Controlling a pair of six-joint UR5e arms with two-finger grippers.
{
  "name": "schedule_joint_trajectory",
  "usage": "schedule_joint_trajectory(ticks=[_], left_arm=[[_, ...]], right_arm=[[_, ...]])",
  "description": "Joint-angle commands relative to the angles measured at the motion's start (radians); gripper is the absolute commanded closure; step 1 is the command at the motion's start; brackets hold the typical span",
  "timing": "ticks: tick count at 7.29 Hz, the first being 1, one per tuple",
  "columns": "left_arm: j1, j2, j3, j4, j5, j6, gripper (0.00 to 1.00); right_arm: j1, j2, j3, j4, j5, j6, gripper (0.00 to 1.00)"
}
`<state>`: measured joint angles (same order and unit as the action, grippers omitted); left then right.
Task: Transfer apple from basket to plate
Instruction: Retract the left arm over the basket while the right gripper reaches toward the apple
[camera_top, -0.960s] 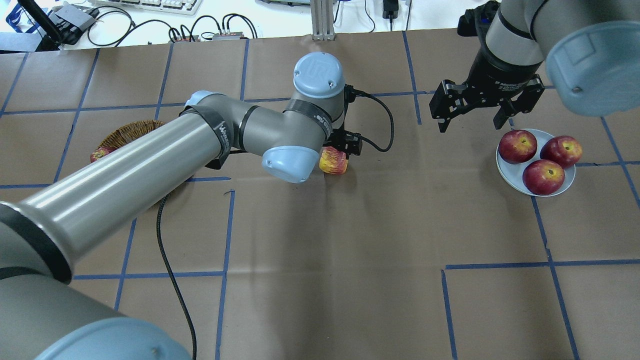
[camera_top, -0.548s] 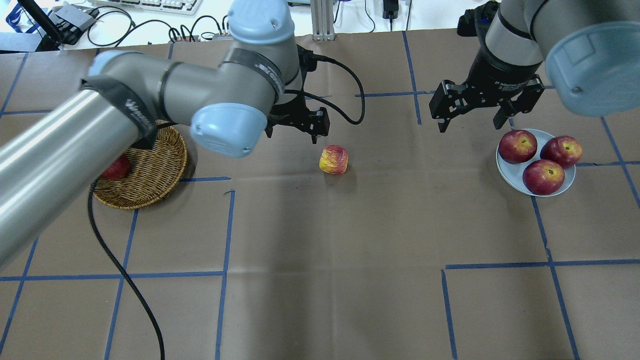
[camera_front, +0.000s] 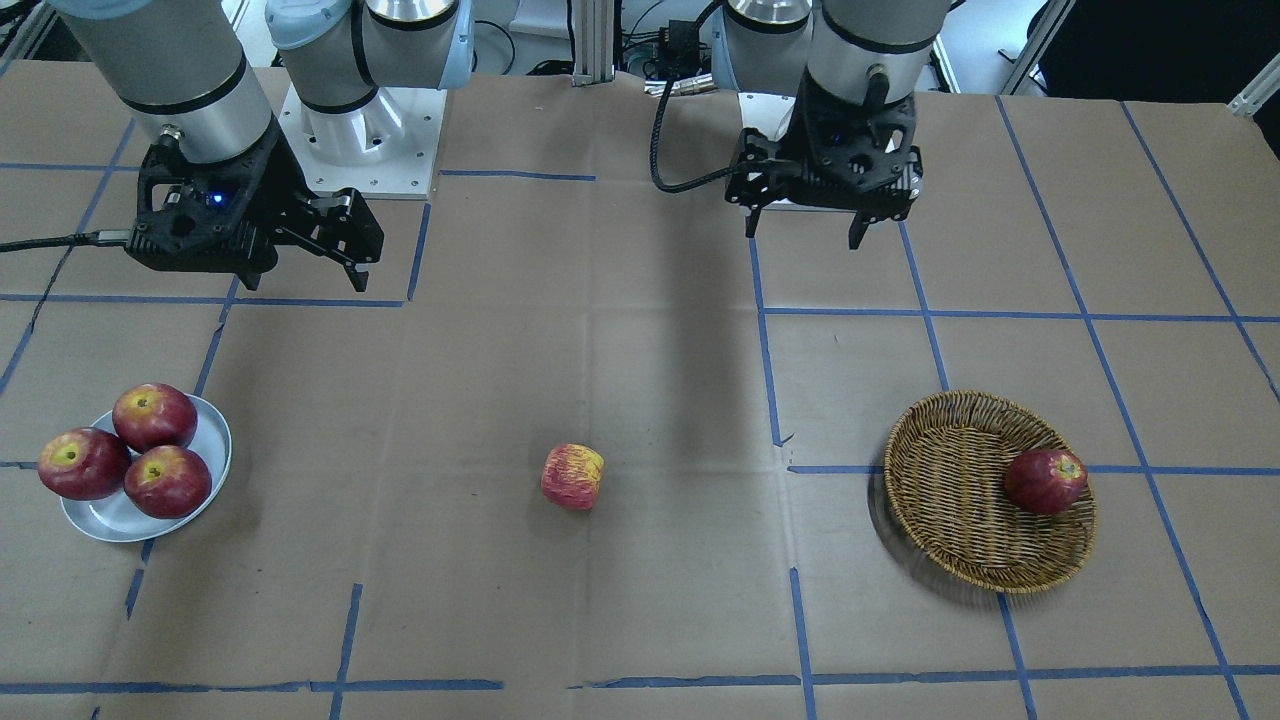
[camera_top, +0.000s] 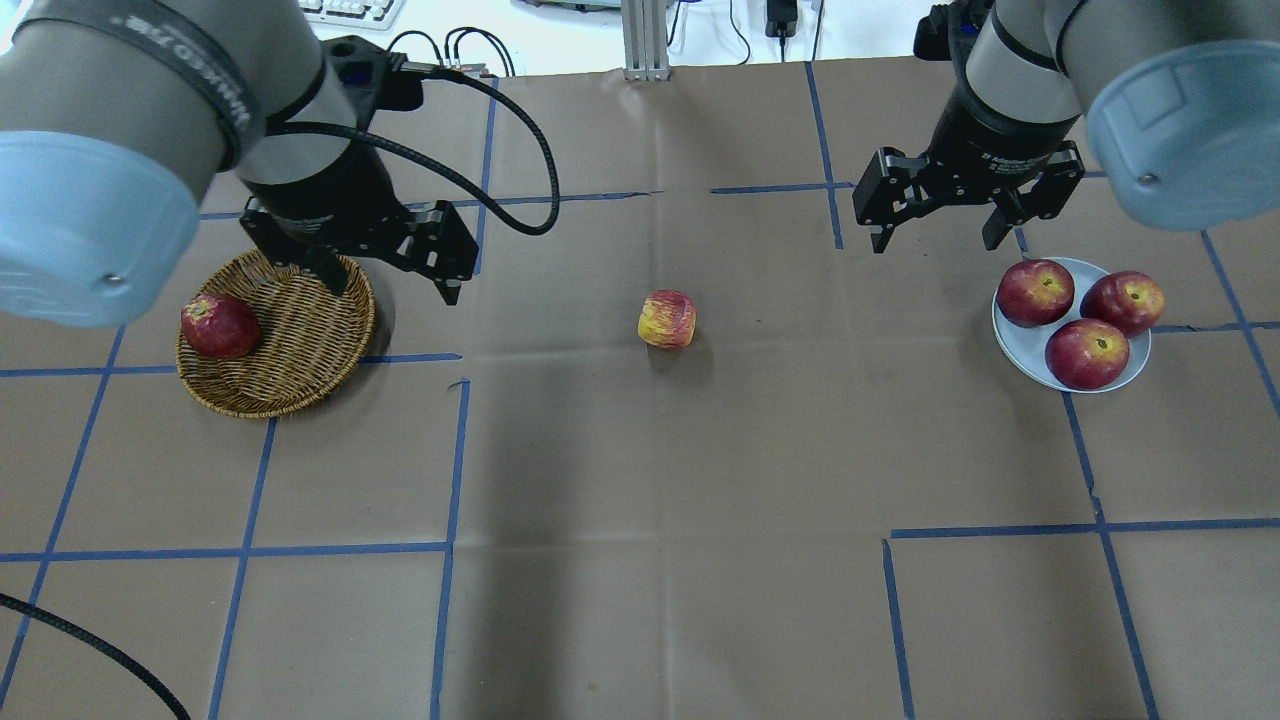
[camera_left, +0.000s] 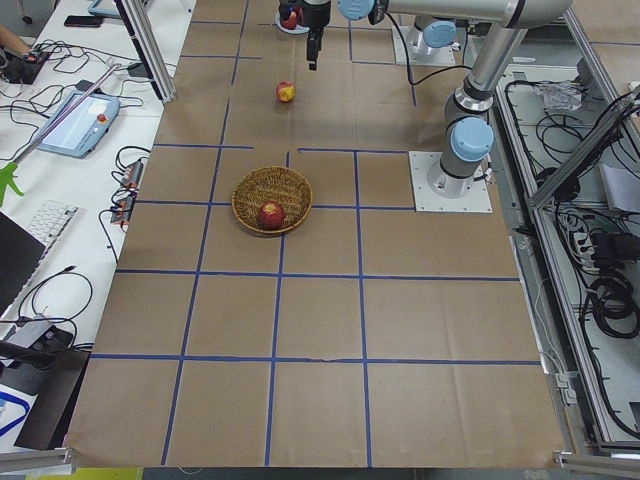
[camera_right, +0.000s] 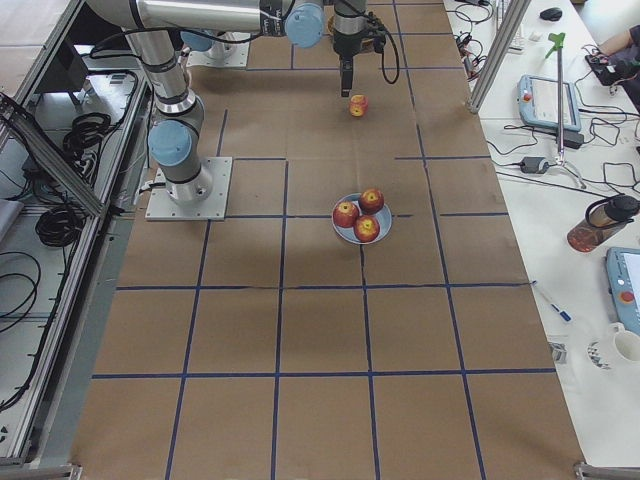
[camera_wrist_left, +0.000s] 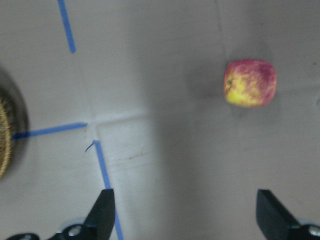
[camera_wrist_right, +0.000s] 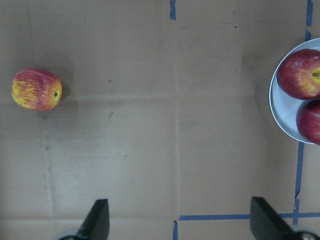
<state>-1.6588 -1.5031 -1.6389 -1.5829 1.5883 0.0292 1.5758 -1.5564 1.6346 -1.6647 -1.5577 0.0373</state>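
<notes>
The pale, streaked apple (camera_top: 667, 319) lies on its side on the brown table between the basket and the plate; it also shows in the front view (camera_front: 573, 477) and both wrist views (camera_wrist_left: 250, 83) (camera_wrist_right: 36, 89). The wicker basket (camera_top: 310, 335) at the left holds one dark red apple (camera_top: 220, 325). The white plate (camera_top: 1013, 345) at the right holds three dark red apples. My left gripper (camera_top: 395, 285) is open and empty, above the table between the basket and the pale apple. My right gripper (camera_top: 933, 240) is open and empty, above the table to the left of the plate.
Blue tape lines cross the brown paper table cover (camera_top: 640, 520). A black cable (camera_top: 520, 150) loops from my left wrist. Keyboards and cables lie beyond the far edge. The arm bases (camera_front: 360, 120) stand at the robot's side of the table.
My left arm has swung left, away from the pale apple, which stays on the table, and now hovers by the basket. My right gripper has barely shifted.
</notes>
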Motion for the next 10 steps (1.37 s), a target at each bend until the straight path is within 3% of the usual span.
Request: schedule_joint_trajectory(ticks=[1, 3, 5, 7, 8, 10], left_arm=[[0.037, 0.067, -0.035, -0.031, -0.001, 0.012, 0.01], [0.030, 0.093, -0.044, -0.031, -0.002, 0.012, 0.01], [0.033, 0.080, -0.061, -0.031, -0.002, 0.012, 0.01], [0.031, 0.083, -0.058, -0.031, -0.004, 0.012, 0.01], [0.033, 0.067, -0.056, -0.029, -0.005, 0.003, 0.01], [0.031, 0.060, -0.056, -0.029, -0.005, 0.003, 0.01]], right_arm=[[0.067, 0.039, -0.006, -0.067, -0.002, 0.091, 0.00], [0.201, 0.138, -0.030, -0.179, -0.012, 0.259, 0.00], [0.306, 0.302, -0.131, -0.226, -0.013, 0.419, 0.00], [0.355, 0.419, -0.119, -0.395, -0.021, 0.457, 0.00], [0.366, 0.444, -0.113, -0.403, -0.018, 0.475, 0.00], [0.356, 0.482, -0.020, -0.548, -0.018, 0.464, 0.00]])
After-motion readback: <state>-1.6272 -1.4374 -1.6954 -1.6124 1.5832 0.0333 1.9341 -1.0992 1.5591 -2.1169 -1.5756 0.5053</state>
